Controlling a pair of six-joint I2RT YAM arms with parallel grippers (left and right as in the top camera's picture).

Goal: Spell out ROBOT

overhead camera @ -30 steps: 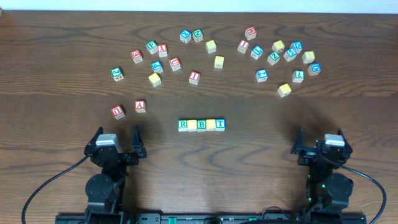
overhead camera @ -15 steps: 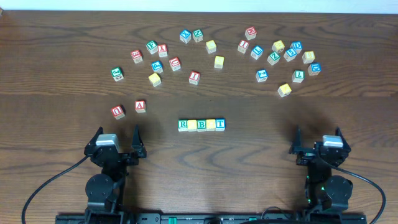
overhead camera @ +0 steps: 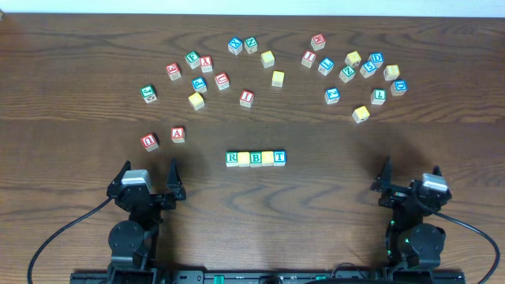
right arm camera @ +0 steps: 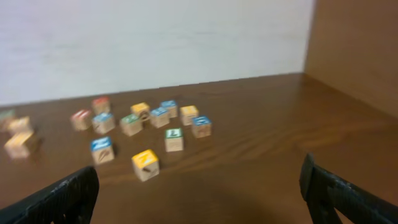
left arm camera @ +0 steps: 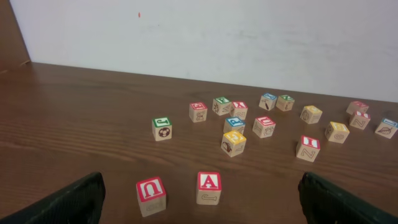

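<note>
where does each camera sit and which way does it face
overhead: above the table, straight down on the five-cube row; left arm and right arm at the bottom.
left wrist: low on the left arm, facing the wall past the red A cube; open fingers in the bottom corners.
right wrist: same on the right arm, blurred, past a yellow cube; fingers likewise.
shared: overhead and left wrist both show the red A cube.

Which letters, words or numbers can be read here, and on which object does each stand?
"R", green: R cube, left end of the row.
"B", green: B cube, middle of the row.
"T", blue: T cube, right end.
"A", red: A cube.
"U", red: U cube.
Farther cubes: too small or blurred. No words or numbers.
</note>
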